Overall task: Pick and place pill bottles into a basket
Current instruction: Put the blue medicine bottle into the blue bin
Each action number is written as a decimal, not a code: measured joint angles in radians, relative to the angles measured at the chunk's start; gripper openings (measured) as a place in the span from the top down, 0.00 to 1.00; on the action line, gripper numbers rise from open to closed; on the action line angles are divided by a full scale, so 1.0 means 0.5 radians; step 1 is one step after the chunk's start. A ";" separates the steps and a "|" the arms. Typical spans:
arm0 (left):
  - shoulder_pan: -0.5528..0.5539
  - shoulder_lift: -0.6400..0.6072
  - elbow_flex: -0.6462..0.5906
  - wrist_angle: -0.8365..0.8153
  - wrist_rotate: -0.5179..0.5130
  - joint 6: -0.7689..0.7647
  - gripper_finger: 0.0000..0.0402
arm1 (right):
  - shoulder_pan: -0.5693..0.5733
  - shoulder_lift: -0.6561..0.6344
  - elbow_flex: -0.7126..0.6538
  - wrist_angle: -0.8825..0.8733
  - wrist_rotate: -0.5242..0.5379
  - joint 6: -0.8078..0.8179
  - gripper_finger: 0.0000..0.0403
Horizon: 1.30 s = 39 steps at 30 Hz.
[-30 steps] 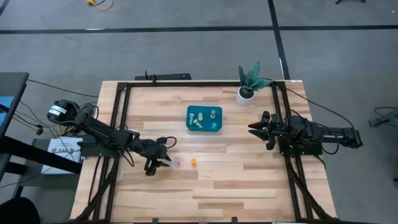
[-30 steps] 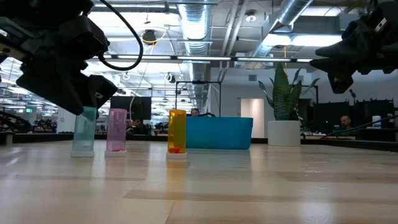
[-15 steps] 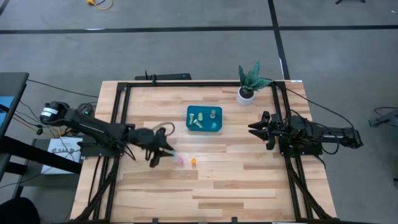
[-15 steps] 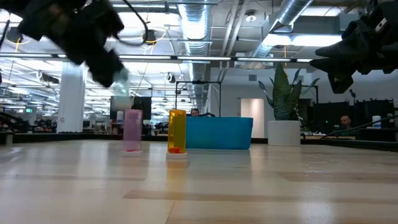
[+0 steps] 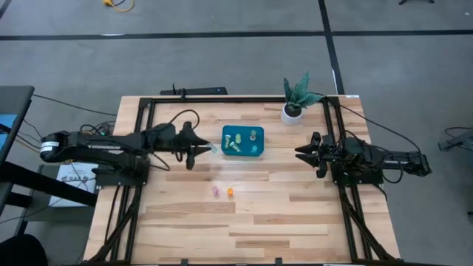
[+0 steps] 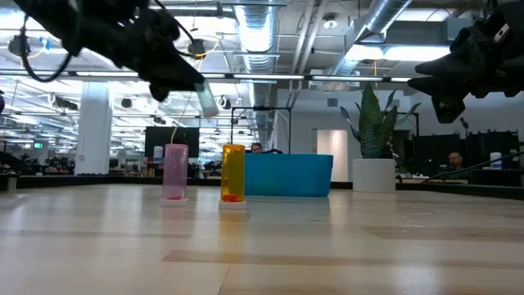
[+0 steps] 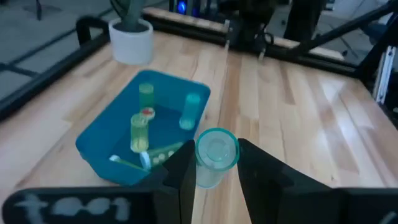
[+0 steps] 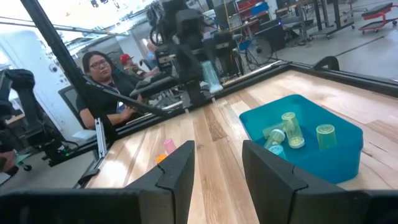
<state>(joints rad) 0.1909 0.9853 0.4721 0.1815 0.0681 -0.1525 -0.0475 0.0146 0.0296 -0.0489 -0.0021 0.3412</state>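
Left gripper jaws clamped on pale teal translucent bottle, aloft just beside basket. Approx. 4 cylindrical bottles inside, count unsure. Pink bottle, orange bottle upright on wood surface. Right gripper idle, jaws open.

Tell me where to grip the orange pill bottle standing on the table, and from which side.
Grip the tall orange pill bottle around its mid-body, coming from above or its open right side: it stands upright, and the pink pill bottle stands close on its left.
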 joint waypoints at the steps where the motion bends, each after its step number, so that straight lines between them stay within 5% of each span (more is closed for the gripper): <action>1: 0.030 0.053 0.005 0.031 0.033 0.012 0.78 | -0.001 0.000 0.000 0.000 0.001 0.000 0.68; 12: 0.202 0.770 0.401 0.236 0.186 0.163 0.78 | 0.000 -0.001 0.000 0.001 0.001 0.000 0.68; 21: 0.278 1.237 0.751 0.044 0.271 0.190 0.78 | 0.000 0.000 0.000 0.000 0.001 0.000 0.68; 39: 0.302 1.302 0.795 0.017 0.209 0.387 0.70 | 0.000 -0.001 0.000 0.000 0.001 0.000 0.68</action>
<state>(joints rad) 0.3419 1.6363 0.8696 0.1902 0.1725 0.0410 -0.0475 0.0143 0.0296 -0.0489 -0.0017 0.3412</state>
